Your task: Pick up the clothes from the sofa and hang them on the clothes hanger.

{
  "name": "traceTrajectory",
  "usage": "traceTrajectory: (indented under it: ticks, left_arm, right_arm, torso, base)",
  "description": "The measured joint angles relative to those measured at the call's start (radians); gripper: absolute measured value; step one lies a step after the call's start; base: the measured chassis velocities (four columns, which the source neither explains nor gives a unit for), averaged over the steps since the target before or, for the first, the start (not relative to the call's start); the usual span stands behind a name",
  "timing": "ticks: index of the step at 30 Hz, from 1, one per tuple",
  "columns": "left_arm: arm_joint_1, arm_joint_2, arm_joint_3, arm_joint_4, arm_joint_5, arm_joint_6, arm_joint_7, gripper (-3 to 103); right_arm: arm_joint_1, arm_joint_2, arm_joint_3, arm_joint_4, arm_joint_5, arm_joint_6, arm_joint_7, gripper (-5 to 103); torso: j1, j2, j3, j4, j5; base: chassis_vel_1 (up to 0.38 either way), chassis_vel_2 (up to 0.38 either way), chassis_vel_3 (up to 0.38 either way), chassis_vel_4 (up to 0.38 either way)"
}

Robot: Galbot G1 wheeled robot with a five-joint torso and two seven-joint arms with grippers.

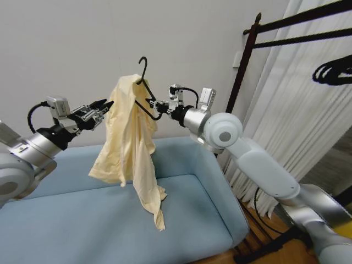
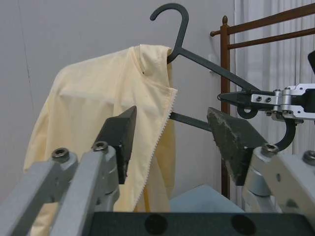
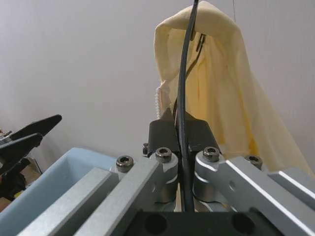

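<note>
Head view: your right end effector (image 1: 157,106) grips the thin black hanger (image 1: 145,72) so the pale yellow zip-up garment (image 1: 129,137) drapes freely; left end effector (image 1: 105,105), released, beside the hanger.

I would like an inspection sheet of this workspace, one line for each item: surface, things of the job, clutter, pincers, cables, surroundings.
Surface: light blue sofa, nothing lying on its seat.
Job's things: yellow zip-up garment draped over one side of the black hanger, held in the air above the sofa; the hanger's other arm is bare.
Clutter: nothing seen.
Grippers: right pincer shut on the hanger's bare end; left pincer open, at the garment's edge.
Cables: left wrist cable and right wrist cable, black, each looping close to its arm.
Surroundings: dark wooden clothes rack on the right, white curtain behind it, plain wall.
</note>
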Motion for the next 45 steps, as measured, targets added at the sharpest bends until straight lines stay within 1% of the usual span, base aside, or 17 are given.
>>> traceTrajectory:
  ticks: [3, 5, 6, 9, 10, 11, 12, 14, 17, 21, 25, 27, 38, 41, 43, 44, 45]
  left_arm:
    - [0.000, 0.001, 0.000, 0.001, -0.001, 0.000, 0.000, 58]
    - [0.000, 0.004, 0.000, 0.004, -0.001, 0.000, 0.000, 70]
    - [0.000, 0.004, 0.000, 0.004, -0.001, 0.000, 0.000, 70]
    - [0.000, 0.005, 0.000, 0.016, -0.002, 0.001, -0.001, 85]
    - [0.000, 0.005, 0.000, 0.016, -0.002, 0.001, -0.001, 85]
    - [0.000, 0.007, 0.000, 0.025, -0.002, 0.001, 0.000, 91]
    - [-0.001, 0.009, 0.001, 0.041, -0.002, 0.001, 0.000, 91]
    - [-0.005, 0.017, 0.002, 0.075, -0.002, 0.001, 0.007, 98]
    - [-0.011, 0.026, 0.002, 0.104, -0.002, 0.000, 0.017, 100]
    - [-0.016, 0.053, 0.003, 0.174, -0.004, -0.001, 0.050, 100]
    - [-0.018, 0.078, 0.002, 0.206, -0.011, -0.002, 0.073, 100]
    - [-0.022, 0.097, 0.002, 0.221, -0.018, -0.002, 0.083, 100]
    - [-0.045, 0.188, -0.006, 0.263, -0.057, -0.002, 0.116, 100]
    - [-0.051, 0.250, -0.007, 0.322, -0.077, -0.002, 0.185, 100]
    - [-0.048, 0.298, -0.007, 0.379, -0.085, 0.005, 0.289, 100]
    - [-0.048, 0.298, -0.007, 0.379, -0.085, 0.005, 0.289, 100]
    - [-0.045, 0.322, -0.006, 0.410, -0.085, 0.011, 0.348, 100]
  right_arm:
    - [0.000, -0.005, -0.002, -0.005, -0.025, 0.006, -0.026, 2]
    - [-0.005, -0.013, -0.003, -0.011, -0.057, 0.015, -0.070, 2]
    - [-0.005, -0.013, -0.003, -0.011, -0.057, 0.015, -0.070, 2]
    - [-0.012, -0.030, -0.006, -0.020, -0.103, 0.029, -0.139, 2]
    - [-0.012, -0.030, -0.006, -0.020, -0.103, 0.029, -0.139, 2]
    - [-0.014, -0.038, -0.007, -0.025, -0.120, 0.034, -0.170, 2]
    - [-0.016, -0.049, -0.008, -0.030, -0.139, 0.038, -0.204, 2]
    - [-0.018, -0.062, -0.010, -0.038, -0.167, 0.039, -0.245, 2]
    - [-0.020, -0.071, -0.010, -0.044, -0.191, 0.039, -0.275, 2]
    - [-0.031, -0.094, -0.013, -0.075, -0.293, 0.047, -0.362, 2]
    - [-0.053, -0.101, -0.016, -0.094, -0.360, 0.061, -0.393, 2]
    - [-0.076, -0.106, -0.018, -0.099, -0.393, 0.076, -0.407, 2]
    - [-0.158, -0.101, -0.027, -0.078, -0.456, 0.122, -0.425, 2]
    - [-0.178, -0.100, -0.031, -0.067, -0.478, 0.135, -0.449, 2]
    - [-0.181, -0.100, -0.031, -0.067, -0.490, 0.140, -0.483, 2]
    - [-0.181, -0.100, -0.031, -0.067, -0.490, 0.140, -0.483, 2]
    - [-0.181, -0.100, -0.031, -0.070, -0.494, 0.142, -0.500, 2]
  torso:
    - [0.000, 0.000, 0.000, 0.0000, 0.0000]
    - [0.000, 0.000, 0.000, 0.0000, 0.0000]
    - [0.000, 0.000, 0.000, 0.0000, 0.0000]
    - [0.000, 0.000, 0.000, 0.0000, 0.0000]
    - [0.000, 0.000, 0.000, 0.0000, 0.0000]
    - [0.000, 0.000, 0.000, 0.0000, 0.0000]
    - [0.000, 0.000, 0.000, 0.0000, -0.0001]
    - [0.000, 0.000, 0.000, 0.0000, -0.0002]
    - [0.000, 0.000, 0.000, 0.0000, -0.0001]
    - [0.000, 0.000, 0.000, 0.0000, -0.0002]
    - [0.000, 0.000, 0.000, 0.0000, -0.0002]
    - [0.000, 0.000, 0.000, 0.0000, -0.0001]
    - [0.000, 0.000, 0.000, 0.0001, -0.0001]
    - [0.000, 0.000, 0.000, 0.0000, -0.0001]
    - [0.000, 0.000, 0.000, 0.0000, 0.0000]
    - [0.000, 0.000, 0.000, 0.0000, 0.0000]
    - [0.000, 0.000, 0.000, 0.0001, -0.0002]
  base:
    - [0.000, 0.000, 0.000, 0.000]
    - [0.000, 0.000, 0.000, 0.000]
    - [0.000, 0.000, 0.000, 0.000]
    - [0.000, 0.000, 0.000, 0.000]
    - [0.000, 0.000, 0.000, 0.000]
    - [0.000, 0.000, 0.000, 0.000]
    - [0.000, 0.000, 0.000, 0.000]
    - [0.000, 0.000, 0.000, 0.000]
    - [0.000, 0.000, 0.000, 0.000]
    - [0.000, 0.000, 0.000, 0.000]
    - [0.000, 0.000, 0.000, 0.000]
    - [0.000, 0.000, 0.000, 0.000]
    - [0.000, 0.000, 0.000, 0.000]
    - [0.000, 0.000, 0.000, 0.000]
    - [0.000, 0.000, 0.000, 0.000]
    - [0.000, 0.000, 0.000, 0.000]
    - [0.000, 0.000, 0.000, 0.000]
